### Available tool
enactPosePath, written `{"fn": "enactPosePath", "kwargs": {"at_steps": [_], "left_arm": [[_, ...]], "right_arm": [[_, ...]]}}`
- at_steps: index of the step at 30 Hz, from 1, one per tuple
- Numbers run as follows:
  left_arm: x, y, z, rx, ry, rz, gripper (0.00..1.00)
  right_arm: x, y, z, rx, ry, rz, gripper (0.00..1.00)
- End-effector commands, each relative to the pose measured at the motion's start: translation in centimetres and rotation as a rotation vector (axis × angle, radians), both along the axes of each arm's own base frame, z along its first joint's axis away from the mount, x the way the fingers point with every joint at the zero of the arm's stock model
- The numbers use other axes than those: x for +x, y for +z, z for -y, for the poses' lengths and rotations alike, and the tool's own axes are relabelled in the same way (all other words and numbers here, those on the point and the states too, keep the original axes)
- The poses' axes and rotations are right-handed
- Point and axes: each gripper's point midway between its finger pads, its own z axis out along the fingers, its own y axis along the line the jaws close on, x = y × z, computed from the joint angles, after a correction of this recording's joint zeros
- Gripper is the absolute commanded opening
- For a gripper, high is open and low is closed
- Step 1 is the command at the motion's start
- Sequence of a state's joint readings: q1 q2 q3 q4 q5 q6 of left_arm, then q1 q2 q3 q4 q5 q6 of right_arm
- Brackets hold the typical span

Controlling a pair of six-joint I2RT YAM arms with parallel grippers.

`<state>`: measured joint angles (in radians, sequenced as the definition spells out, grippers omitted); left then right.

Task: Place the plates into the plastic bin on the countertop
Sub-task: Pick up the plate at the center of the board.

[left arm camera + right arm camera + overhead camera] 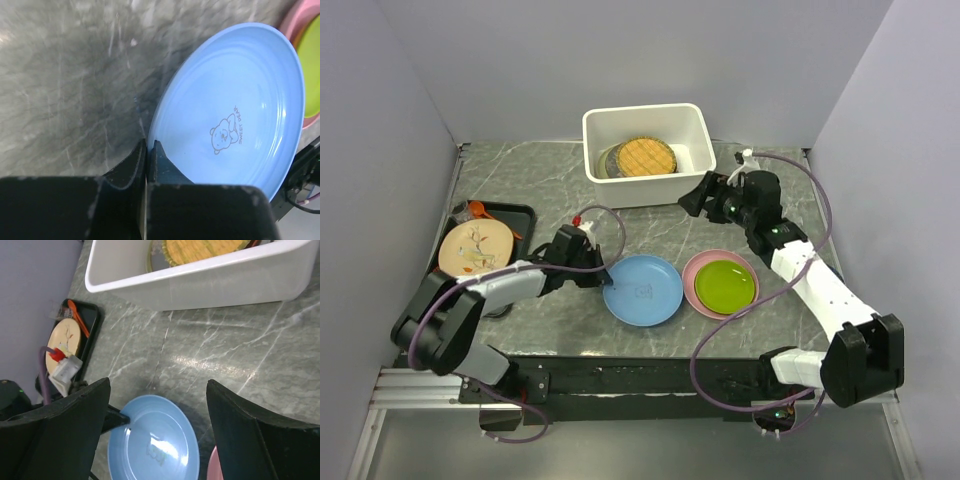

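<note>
From my desk I count the job partly done: the white bin (642, 188) at the far middle of the counter (550, 175) already holds a yellow woven disc (645, 157) lying on at least one darker plate. Three remain out near the arms: the blue plate (642, 290) in the middle, and to its right a lime plate (725, 284) nested in a pink one (693, 268). My left gripper (149, 148) is pinched tight on the blue plate's left rim (whether it has lifted I cannot tell). The right gripper (692, 203) hangs wide and empty by the bin's near right corner. The plates look smooth, glossy and shallow; the counter is veined grey stone.
</note>
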<state>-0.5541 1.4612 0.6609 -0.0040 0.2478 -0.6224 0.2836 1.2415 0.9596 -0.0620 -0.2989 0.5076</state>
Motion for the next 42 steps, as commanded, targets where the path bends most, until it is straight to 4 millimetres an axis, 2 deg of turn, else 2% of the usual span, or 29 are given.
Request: {"fn": "enactPosePath", "kwargs": {"at_steps": [1, 7, 14, 20, 25, 31, 36, 37, 39, 42], "left_arm": [[1.2, 4.0, 0.1, -0.041, 0.040, 0.097, 0.01], [1.9, 6.5, -0.2, -0.053, 0.070, 0.150, 0.01], [2.1, 8.8, 1.0, -0.137, 0.042, 0.196, 0.01], [3.2, 10.5, 1.8, -0.181, 0.042, 0.244, 0.01], [3.2, 11.3, 2.7, -0.243, 0.027, 0.246, 0.01], [3.1, 12.1, 3.4, -0.294, 0.012, 0.245, 0.01], [3.1, 12.6, 3.6, -0.313, 0.004, 0.252, 0.01], [3.1, 12.6, 3.7, -0.318, 0.006, 0.250, 0.01], [3.0, 12.6, 3.8, -0.328, -0.001, 0.247, 0.01], [3.0, 12.7, 4.2, -0.344, -0.015, 0.242, 0.01]], "right_arm": [[-0.1, 0.5, -1.7, 0.050, 0.082, 0.031, 0.84], [-0.9, -1.1, -3.0, 0.060, 0.149, -0.014, 0.84], [-2.3, -3.1, -3.2, 0.057, 0.193, -0.063, 0.84], [-3.9, -3.7, -3.3, 0.061, 0.238, -0.079, 0.84], [-6.1, -5.0, -3.1, 0.063, 0.262, -0.131, 0.84], [-7.6, -6.0, -2.0, 0.061, 0.236, -0.146, 0.79], [-8.6, -5.7, -2.0, 0.115, 0.255, -0.136, 0.77], [-9.1, -6.0, -2.2, 0.134, 0.268, -0.162, 0.75], [-9.0, -5.6, -2.6, 0.157, 0.284, -0.138, 0.73], [-9.5, -6.0, -2.8, 0.177, 0.299, -0.160, 0.66]]}}
